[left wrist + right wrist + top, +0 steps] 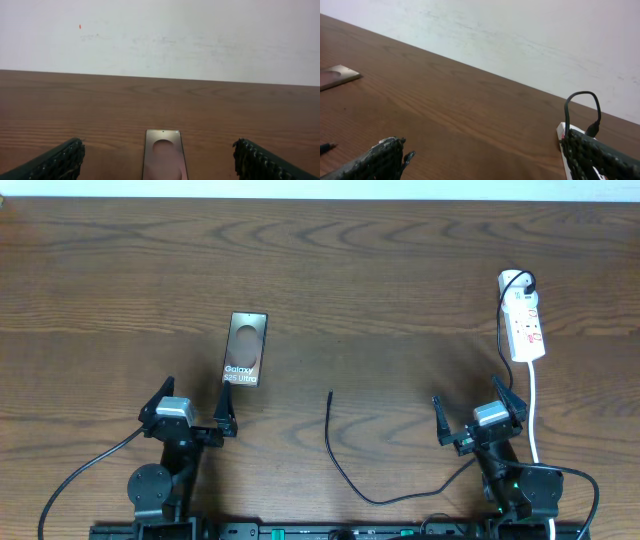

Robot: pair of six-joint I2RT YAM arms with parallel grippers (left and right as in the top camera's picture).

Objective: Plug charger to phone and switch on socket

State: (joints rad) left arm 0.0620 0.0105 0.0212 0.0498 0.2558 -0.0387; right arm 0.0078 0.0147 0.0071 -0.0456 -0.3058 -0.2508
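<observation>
The left claw (pixel 192 408) and right claw (pixel 477 402) stood wide open, empty.
The phone (pixel 243 349) lay just ahead of the left; I reckoned the right should pinch the charger (pixel 330 430) close behind its tip on the worktop (pixel 380 290).

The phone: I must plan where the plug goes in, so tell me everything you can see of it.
The phone is a slim rectangular slab with dark edges, its brown screen facing up with a dark oval and white "Galaxy S25 Ultra" text. It lies flat on the wooden table, left of centre, pointing almost straight away from the robot. Its near end sits by the open left gripper, ungripped. Nothing is plugged into it; no port can be made out.
</observation>
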